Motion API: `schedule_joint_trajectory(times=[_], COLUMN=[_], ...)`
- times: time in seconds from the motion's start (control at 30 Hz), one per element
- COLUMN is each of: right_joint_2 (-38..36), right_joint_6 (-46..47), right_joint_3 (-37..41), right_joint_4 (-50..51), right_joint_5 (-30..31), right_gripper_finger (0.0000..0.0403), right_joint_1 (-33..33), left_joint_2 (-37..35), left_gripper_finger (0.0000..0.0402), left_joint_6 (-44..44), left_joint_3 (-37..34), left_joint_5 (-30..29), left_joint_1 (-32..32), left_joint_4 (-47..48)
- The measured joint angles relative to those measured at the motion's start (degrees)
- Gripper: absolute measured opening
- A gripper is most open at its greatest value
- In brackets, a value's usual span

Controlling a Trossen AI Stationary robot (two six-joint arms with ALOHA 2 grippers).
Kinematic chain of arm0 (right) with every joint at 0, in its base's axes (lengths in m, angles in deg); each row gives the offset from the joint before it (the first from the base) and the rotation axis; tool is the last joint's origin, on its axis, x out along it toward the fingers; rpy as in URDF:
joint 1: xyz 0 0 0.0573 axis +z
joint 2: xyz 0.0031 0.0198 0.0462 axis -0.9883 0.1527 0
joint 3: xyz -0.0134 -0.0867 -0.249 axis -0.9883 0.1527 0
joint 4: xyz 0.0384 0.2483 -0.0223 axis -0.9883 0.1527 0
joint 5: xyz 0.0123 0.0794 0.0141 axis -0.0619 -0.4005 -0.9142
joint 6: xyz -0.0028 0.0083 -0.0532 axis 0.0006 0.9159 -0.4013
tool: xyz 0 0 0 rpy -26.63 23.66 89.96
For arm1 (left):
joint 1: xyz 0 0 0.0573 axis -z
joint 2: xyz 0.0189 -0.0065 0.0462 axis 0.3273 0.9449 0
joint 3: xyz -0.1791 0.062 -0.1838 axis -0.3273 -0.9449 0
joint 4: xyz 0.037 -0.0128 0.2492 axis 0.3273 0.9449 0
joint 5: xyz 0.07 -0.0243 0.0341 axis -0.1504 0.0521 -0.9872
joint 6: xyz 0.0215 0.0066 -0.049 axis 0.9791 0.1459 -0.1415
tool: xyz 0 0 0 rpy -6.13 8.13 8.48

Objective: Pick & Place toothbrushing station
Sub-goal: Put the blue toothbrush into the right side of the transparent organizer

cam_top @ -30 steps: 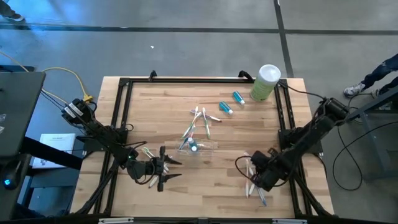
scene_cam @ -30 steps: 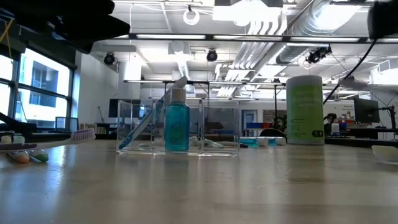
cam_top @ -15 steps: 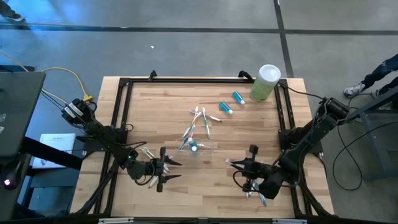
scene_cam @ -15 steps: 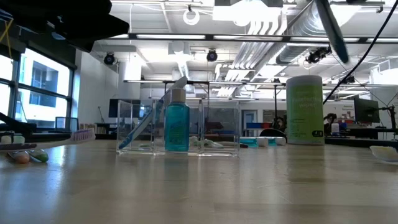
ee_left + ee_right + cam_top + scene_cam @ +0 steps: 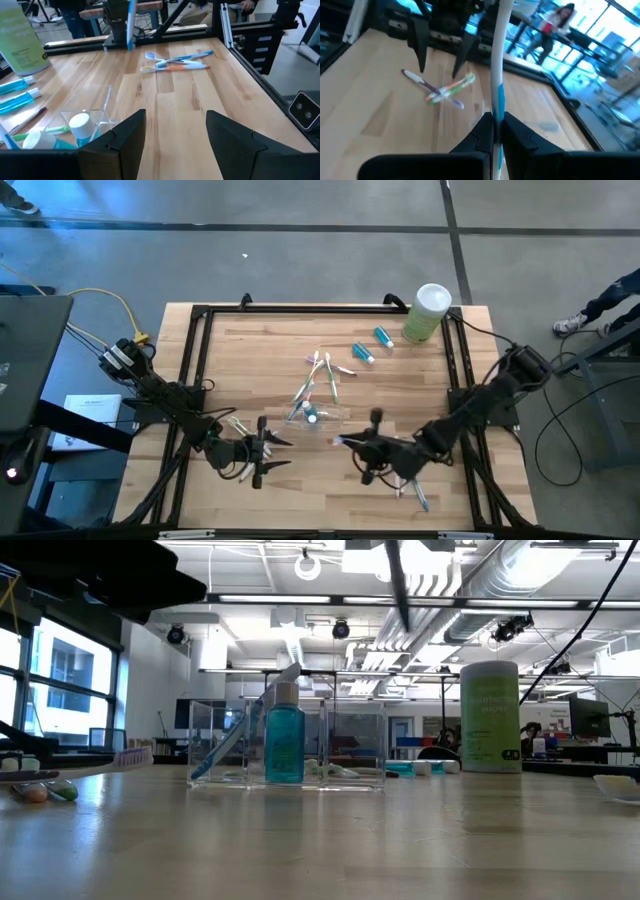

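Well above the wooden worktop (image 5: 240, 370), the right tool (image 5: 340, 442) is pinched shut on a blue-and-white toothbrush (image 5: 498, 75), which stands up straight between its fingers in the right wrist view and shows as a thin dark stick high up in the low view. That tool is held well above the height of the clear cup (image 5: 318, 417), to its front right, not touching as far as I can tell from above. The cup is roughly mid-worktop, a bit toward the front, with a blue tube (image 5: 284, 746) standing inside it and a toothbrush leaning in beside the tube. The left tool (image 5: 275, 452) is parked at the front left, fingers spread wide with nothing between them, aimed toward the cup; a couple of toothbrushes (image 5: 238, 427) lie right by it. A loose bunch of toothbrushes (image 5: 322, 370) is on the boards just behind the cup, and two more blue tubes with white caps (image 5: 372, 345) lie farther back toward the right. The tall pale-green canister (image 5: 426, 313) stands at the back right corner. Another few toothbrushes (image 5: 412, 490) lie at the front right, under the right arm. A person's legs and shoe (image 5: 590, 315) show at the far right, off the worktop.
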Motion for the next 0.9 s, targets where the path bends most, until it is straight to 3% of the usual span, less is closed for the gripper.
schedule_joint_trajectory(times=[0.17,0.3,0.63,0.9], right_joint_2=[1.30,1.49,1.49,2.63], right_joint_6=[-5.35,-6.01,0.34,5.27], right_joint_3=[0.00,2.00,21.34,24.57], right_joint_4=[-6.48,-10.93,-42.62,-47.06], right_joint_5=[-11.50,-14.34,-25.43,-28.88], right_gripper_finger=[0.0011,0.0011,0.0011,0.0011], right_joint_1=[-5.31,-9.19,-19.28,-21.09], left_joint_2=[0.00,0.01,0.00,0.00], left_gripper_finger=[0.0200,0.0200,0.0200,0.0200], left_joint_6=[-0.37,-0.46,-0.44,-0.02], left_joint_3=[0.00,0.00,0.00,0.00], left_joint_5=[0.03,0.04,0.13,0.09], left_joint_1=[0.00,0.00,-0.02,-2.30], left_joint_4=[1.56,2.10,3.75,3.73])
